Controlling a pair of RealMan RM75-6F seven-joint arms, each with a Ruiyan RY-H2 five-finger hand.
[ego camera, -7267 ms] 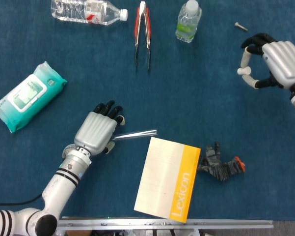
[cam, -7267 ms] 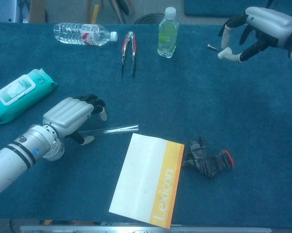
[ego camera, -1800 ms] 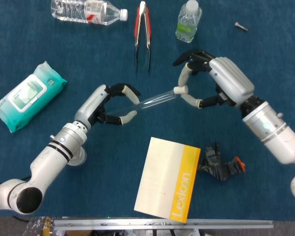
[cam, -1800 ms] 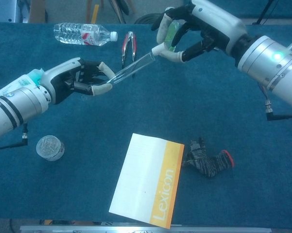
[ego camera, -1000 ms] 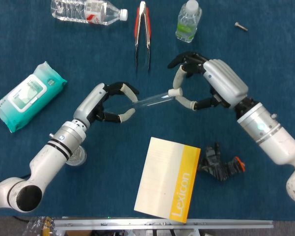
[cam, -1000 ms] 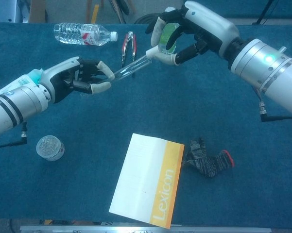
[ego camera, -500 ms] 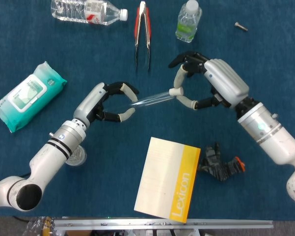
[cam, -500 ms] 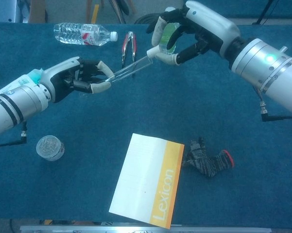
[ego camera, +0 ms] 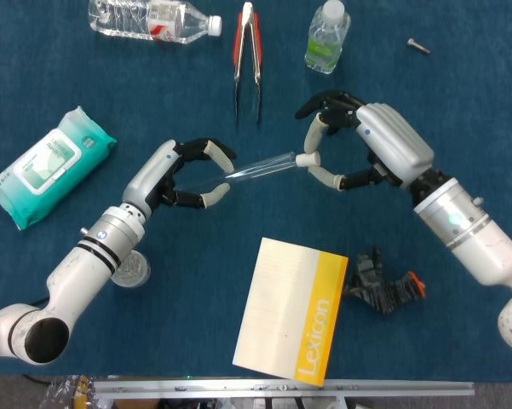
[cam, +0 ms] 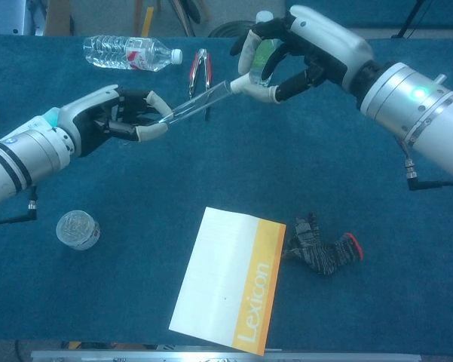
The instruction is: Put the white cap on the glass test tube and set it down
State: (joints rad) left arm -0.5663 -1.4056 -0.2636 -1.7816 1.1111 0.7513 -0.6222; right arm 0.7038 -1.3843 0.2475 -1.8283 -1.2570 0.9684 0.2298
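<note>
Near the centre of the frame, above the blue desk, the left robot hand pinches one end of the glass test tube, held nearly level. The right robot hand pinches the white cap at the tube's other end. A yellow-edged book lies at lower centre.

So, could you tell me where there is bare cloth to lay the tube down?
Bare cloth lies between the wipes pack and the booklet, and right of the glove. The far edge is crowded: water bottle, tongs, green bottle.
</note>
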